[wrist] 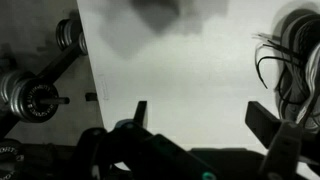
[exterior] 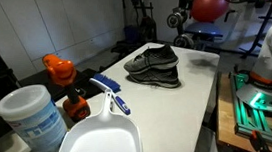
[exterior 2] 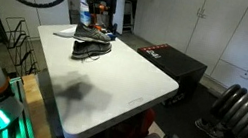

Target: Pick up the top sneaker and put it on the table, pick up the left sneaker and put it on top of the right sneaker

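Observation:
A pile of dark grey sneakers [exterior: 154, 68] [exterior 2: 93, 42] lies toward the far part of the white table [exterior: 202, 80] [exterior 2: 112, 82] in both exterior views. The top sneaker [exterior: 152, 56] rests on what is beneath it, and I cannot tell the lower ones apart. In the wrist view my gripper [wrist: 200, 118] is open over bare table, nothing between its fingers [wrist: 265, 120]. A dark sneaker with looping laces [wrist: 290, 55] shows at that view's right edge, apart from the gripper. The gripper itself is in sight in both exterior views.
A white dustpan [exterior: 97, 140], a blue brush [exterior: 111, 94], a white tub [exterior: 31, 116] and an orange power drill [exterior: 61, 73] crowd one end of the table. A black box [exterior 2: 171, 62] and dumbbells [exterior 2: 234, 108] [wrist: 30, 95] stand beside the table's edge.

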You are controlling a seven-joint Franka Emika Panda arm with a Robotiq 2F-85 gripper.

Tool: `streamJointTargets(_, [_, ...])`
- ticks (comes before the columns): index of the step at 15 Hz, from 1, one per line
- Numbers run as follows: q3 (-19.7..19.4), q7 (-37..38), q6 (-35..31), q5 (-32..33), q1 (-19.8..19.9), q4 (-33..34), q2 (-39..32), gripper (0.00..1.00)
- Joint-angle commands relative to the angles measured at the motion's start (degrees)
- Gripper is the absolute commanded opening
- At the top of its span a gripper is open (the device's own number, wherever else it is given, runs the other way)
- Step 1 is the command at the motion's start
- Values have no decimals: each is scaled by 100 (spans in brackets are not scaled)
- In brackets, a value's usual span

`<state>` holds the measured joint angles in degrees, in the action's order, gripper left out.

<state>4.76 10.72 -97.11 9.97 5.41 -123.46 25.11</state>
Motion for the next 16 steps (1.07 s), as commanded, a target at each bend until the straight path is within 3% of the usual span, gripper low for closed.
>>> streamJointTargets(1, [-94, 39, 20, 39, -120, 14, -9, 100])
streamJointTargets(12, [-94, 39, 19, 39, -120, 14, -9, 100])
streamJointTargets(16, [0, -500, -1062, -298, -552, 353, -510, 100])
